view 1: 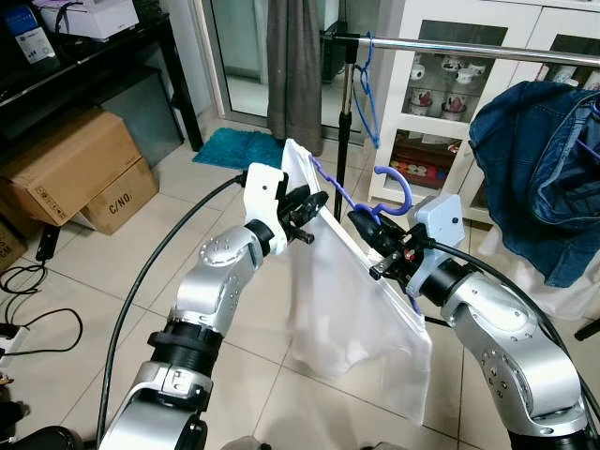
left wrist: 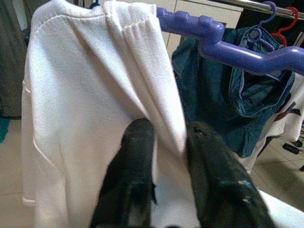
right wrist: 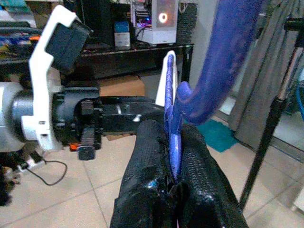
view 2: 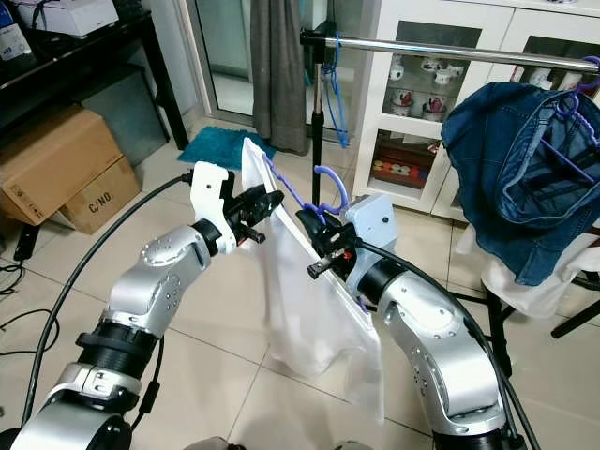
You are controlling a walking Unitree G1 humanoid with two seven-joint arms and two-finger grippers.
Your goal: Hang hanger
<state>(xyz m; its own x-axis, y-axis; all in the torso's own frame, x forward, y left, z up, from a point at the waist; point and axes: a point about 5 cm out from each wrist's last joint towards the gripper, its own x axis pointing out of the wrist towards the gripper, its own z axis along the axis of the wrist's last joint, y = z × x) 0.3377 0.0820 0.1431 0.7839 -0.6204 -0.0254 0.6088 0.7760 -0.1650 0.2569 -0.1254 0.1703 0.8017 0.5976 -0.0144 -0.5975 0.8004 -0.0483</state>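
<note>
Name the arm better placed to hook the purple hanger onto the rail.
Right. Its end effector is shut on the purple hanger near the hook, on the rail side. The left end effector only pinches the white garment.

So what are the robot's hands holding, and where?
The right gripper pinches the purple hanger near its hook. The left gripper pinches the white garment at its shoulder.

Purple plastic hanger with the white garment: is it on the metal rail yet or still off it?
Off. The purple plastic hanger is held below the metal rail, clamped by the right gripper, its hook free.
</note>
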